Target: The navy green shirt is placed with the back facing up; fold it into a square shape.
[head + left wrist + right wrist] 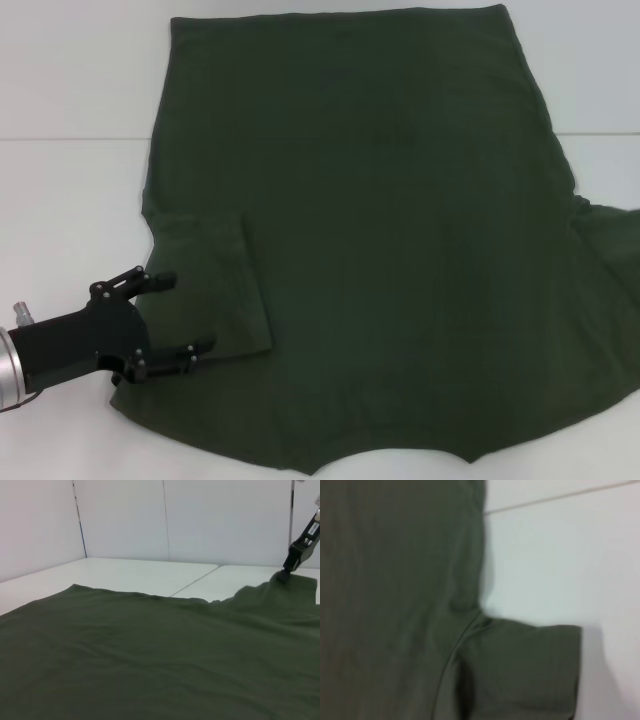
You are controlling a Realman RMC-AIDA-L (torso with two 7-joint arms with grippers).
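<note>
Head view: the navy green shirt [380,230] lies spread flat, plain side up, on the white bench [70,90], its long axis running from the hem at the far edge to the collar at the near edge. The left sleeve [215,285] is already folded in over the body. The left gripper [180,315] sits at that sleeve's outer edge, fingers apart, holding nothing; it is the only arm visible near the shirt here.

Left wrist view: across the shirt [150,655], the right gripper [300,550] stands at the opposite edge, its tip touching the raised cloth; it is closed on the cloth.

Right wrist view: the right sleeve [530,670] juts out unfolded from the shirt's body [395,590], so this side probably folds next.
</note>
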